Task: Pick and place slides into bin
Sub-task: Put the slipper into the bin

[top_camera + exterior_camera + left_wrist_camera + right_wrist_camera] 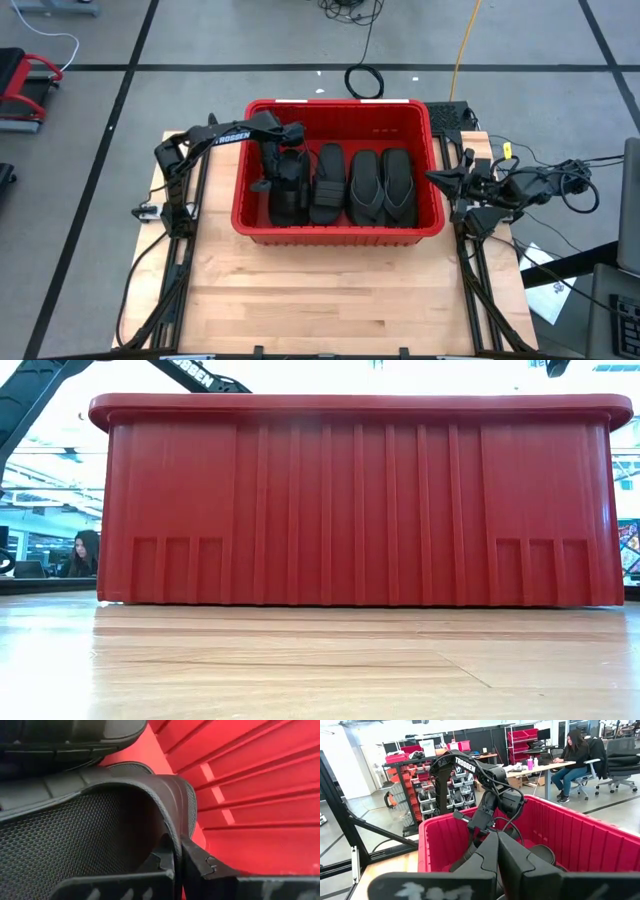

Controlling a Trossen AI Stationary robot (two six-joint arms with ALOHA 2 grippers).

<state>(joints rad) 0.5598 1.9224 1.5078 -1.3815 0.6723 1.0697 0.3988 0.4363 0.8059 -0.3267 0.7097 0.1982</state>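
On the wooden bench (330,290) the red bin (340,108) sat at twelve o'clock, slides (380,188) lined inside. We had our left claw (177,862) pinched shut on a slide's strap (150,790) at the bin's nine o'clock side; release came next. Our right claw (496,851) waited closed, empty, at three o'clock.

This is an open-plan robotics lab or workshop that shares its floor with office desks. Behind the wooden surface (330,290) stand metal shelving racks (427,790) loaded with red and grey parts bins (520,737). A person (572,762) sits in an office chair at a long desk (540,769) crowded with bottles and equipment. The polished concrete floor (200,35) is marked off with black tape lines, and loose cables (365,80) trail across it.
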